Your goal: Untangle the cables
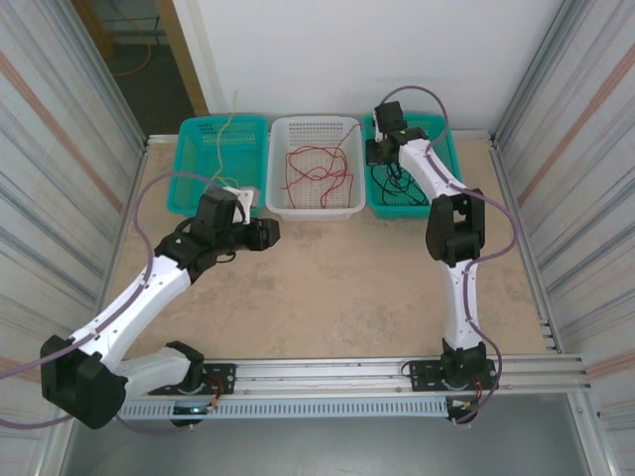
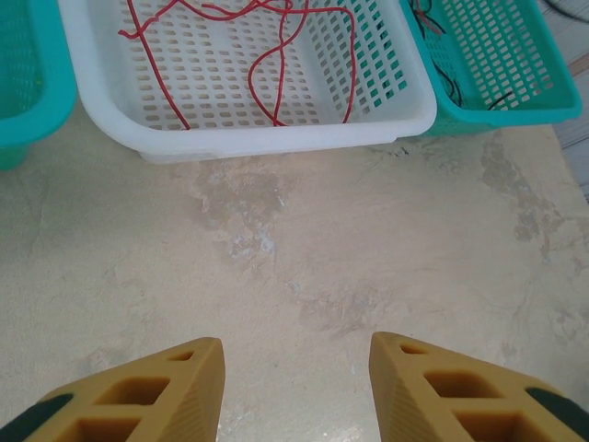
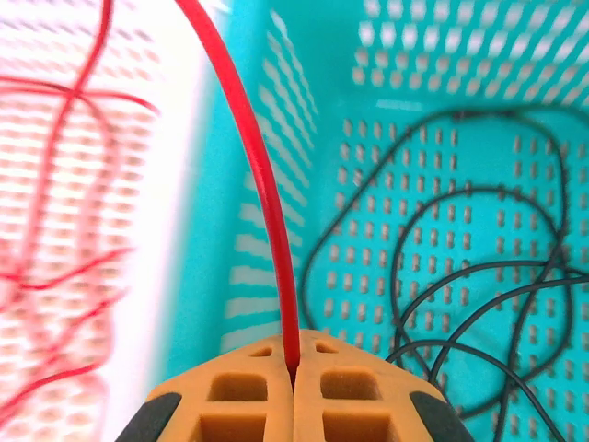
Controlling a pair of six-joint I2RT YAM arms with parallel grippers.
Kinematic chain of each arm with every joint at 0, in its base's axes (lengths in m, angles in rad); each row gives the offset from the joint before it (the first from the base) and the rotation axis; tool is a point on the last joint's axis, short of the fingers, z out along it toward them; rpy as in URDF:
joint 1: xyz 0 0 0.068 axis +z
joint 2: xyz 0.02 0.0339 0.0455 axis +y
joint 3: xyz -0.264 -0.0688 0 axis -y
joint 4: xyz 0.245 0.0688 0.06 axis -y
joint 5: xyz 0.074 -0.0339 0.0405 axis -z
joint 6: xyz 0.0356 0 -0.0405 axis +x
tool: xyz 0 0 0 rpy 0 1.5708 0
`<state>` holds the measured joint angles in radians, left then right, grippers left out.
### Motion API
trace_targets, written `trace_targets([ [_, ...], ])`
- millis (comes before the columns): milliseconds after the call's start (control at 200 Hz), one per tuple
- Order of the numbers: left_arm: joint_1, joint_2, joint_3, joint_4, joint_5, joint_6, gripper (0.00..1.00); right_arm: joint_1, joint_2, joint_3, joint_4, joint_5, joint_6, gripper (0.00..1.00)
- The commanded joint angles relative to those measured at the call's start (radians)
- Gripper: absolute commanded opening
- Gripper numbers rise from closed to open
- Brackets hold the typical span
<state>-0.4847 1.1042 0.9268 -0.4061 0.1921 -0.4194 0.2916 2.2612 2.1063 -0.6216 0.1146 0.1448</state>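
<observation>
Red cable [image 3: 262, 184] clamped between the closed fingers of the right claw [image 3: 293, 379], long axis running up and away from the fingertips, bowing slightly left. Right of the claw: teal basket [image 3: 304, 74] holding coiled black cables [image 3: 479, 267]. Left of the claw: white basket [image 3: 161, 258] holding more red loops [image 3: 55, 267]. Left claw [image 2: 294, 343] spread apart, holding nothing, white basket ahead of it.

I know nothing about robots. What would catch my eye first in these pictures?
Three baskets line the table's far edge: pale yellow cables in the left teal basket, red cables in the white basket, black cables in the right teal basket. The right gripper is shut on a red cable where the white and right teal baskets meet, while the left gripper hangs open over bare table.
</observation>
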Motion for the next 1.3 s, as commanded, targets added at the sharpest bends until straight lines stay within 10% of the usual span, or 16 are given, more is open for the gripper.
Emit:
trace_targets([
  [0, 0.001, -0.066, -0.021, 0.02, -0.003, -0.008, 0.46, 0.049, -0.151, -0.021, -0.019, 0.111, -0.033, 0.0],
  [546, 0.001, -0.145, 0.031, -0.021, -0.057, -0.019, 0.46, 0.218, -0.085, 0.055, -0.078, -0.11, 0.174, 0.0],
  [686, 0.002, -0.162, 0.048, -0.062, -0.071, -0.009, 0.53, 0.224, -0.078, 0.056, -0.097, -0.098, 0.2, 0.35],
  [1077, 0.01, -0.234, 0.064, -0.054, -0.147, 0.019, 0.82, 0.226, -0.439, -0.238, 0.022, -0.066, 0.193, 0.5],
  [1293, 0.011, -0.356, -0.044, 0.008, -0.585, 0.098, 0.94, 0.23, -0.876, -0.742, 0.307, 0.091, 0.219, 0.67],
])
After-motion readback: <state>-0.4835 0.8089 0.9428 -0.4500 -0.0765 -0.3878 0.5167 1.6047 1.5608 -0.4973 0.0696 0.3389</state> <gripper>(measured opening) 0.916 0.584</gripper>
